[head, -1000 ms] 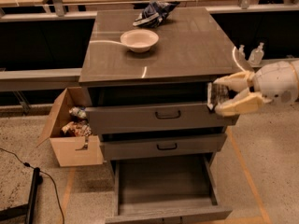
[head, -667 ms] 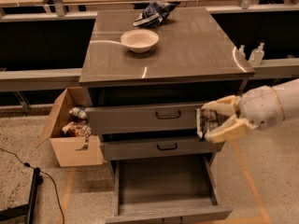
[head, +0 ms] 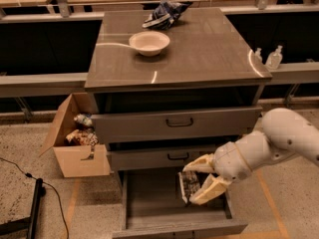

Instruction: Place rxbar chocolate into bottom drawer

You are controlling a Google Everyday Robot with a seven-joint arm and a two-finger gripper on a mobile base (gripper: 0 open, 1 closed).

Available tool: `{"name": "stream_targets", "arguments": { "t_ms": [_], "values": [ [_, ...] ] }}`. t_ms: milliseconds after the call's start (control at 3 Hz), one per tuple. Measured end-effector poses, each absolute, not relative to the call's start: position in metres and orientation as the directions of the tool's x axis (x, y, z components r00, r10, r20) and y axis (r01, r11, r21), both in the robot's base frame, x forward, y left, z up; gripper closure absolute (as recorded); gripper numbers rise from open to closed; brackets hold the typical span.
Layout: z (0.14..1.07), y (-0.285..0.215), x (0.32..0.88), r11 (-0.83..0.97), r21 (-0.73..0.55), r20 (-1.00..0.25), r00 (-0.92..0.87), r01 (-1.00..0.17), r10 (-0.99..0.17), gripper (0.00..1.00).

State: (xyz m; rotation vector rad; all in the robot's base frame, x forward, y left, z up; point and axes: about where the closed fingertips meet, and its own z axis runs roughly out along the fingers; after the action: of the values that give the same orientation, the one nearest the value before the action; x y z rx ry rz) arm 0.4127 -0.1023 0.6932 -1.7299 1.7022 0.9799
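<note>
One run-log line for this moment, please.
gripper: shut on rxbar chocolate | where: over open bottom drawer | release: not yet

Illumination is warm, moderate and overhead. The cabinet top (head: 209,49) carries specular glare: one streak near its front edge, one at its right edge, and a thin curved line left of the white bowl (head: 149,42). The recess under the top is in deep shadow, as are the black panels (head: 45,44) behind.

The gripper (head: 198,179) sits low right of centre, over the bottom drawer (head: 149,198), clamped on the rxbar chocolate (head: 188,185). Its pale casing is brightly lit on the upper faces and shaded beneath. The wrapper reads dark with pale flecks. The drawer floor is dim and evenly grey.
</note>
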Motion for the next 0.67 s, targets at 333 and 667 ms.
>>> {"name": "stream_targets", "arguments": {
  "t_ms": [333, 667],
  "values": [
    [0.6283, -0.0885, 0.4110, -0.107, 0.146, -0.721, -0.031, -0.983, -0.692, 1.00],
    [0.6286, -0.0884, 0.4107, -0.108, 0.147, -0.722, -0.032, -0.983, -0.691, 1.00]
  ]
}}
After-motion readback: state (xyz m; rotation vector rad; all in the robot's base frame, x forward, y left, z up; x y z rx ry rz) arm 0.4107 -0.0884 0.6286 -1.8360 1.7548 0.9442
